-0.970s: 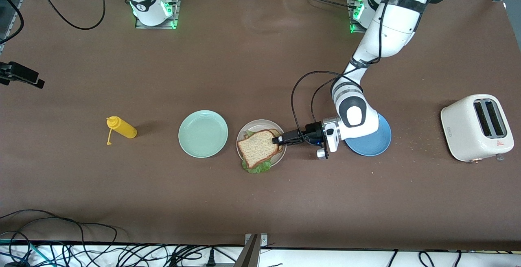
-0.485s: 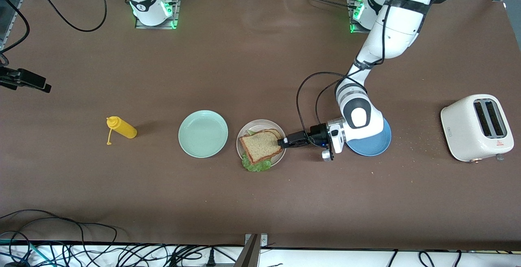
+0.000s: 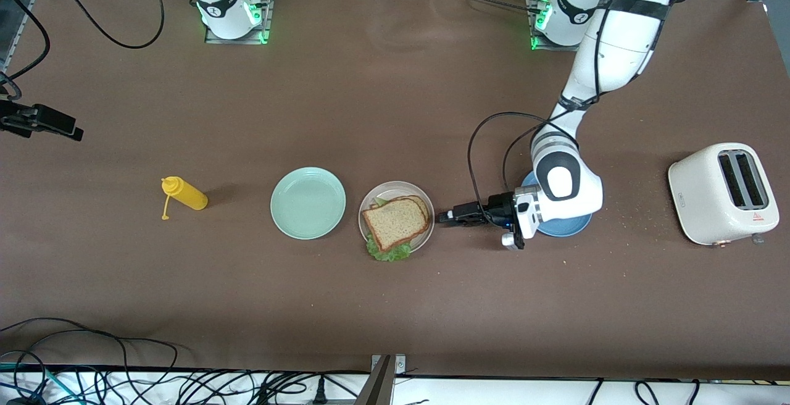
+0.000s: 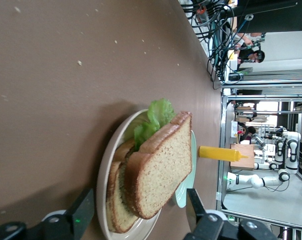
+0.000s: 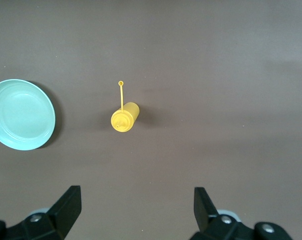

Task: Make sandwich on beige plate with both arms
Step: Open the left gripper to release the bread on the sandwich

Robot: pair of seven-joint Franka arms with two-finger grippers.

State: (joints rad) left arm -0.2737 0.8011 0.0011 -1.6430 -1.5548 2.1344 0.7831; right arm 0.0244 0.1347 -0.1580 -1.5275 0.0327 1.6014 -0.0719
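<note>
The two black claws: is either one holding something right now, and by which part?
Nothing is held. The left gripper is open beside the round beige plate with the brown-bread lettuce sandwich; the right gripper is open over the table.

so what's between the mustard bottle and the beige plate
In the front view, the mint-green plate lies between the yellow mustard bottle and the beige plate, which holds the sandwich. Otherwise only table shows there.

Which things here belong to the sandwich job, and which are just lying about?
Job: sandwich, beige plate under it, left gripper open beside the plate, right gripper open above the mustard bottle.
Lying about: mustard bottle, mint-green plate, blue plate, toaster.
</note>
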